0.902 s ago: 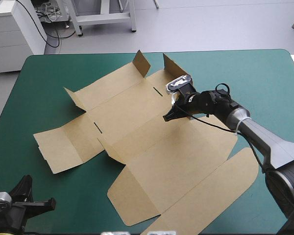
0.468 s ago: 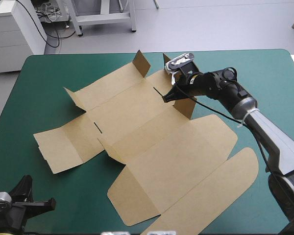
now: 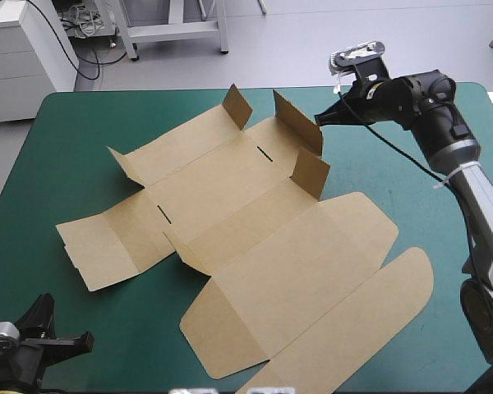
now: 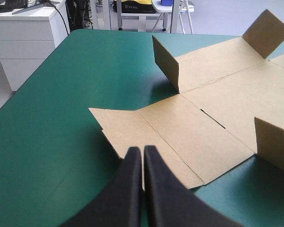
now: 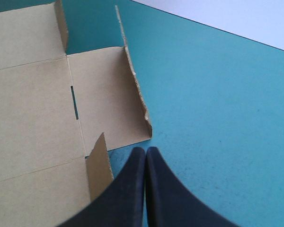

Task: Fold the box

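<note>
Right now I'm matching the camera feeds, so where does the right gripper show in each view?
High view: the right gripper hangs near the table's far edge, just beyond the box.
Left wrist view: not in it.
Right wrist view: its shut fingers rise over the table beside the box.
Shared landmark: the raised far flap.

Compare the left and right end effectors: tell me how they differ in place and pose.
The left end effector sits at the near left corner of the teal-green cover; the right end effector is out by its far edge. The left one points at a flat flap of the box; the right one is beside a raised flap, over bare cover. Both are shut and hold nothing.
</note>
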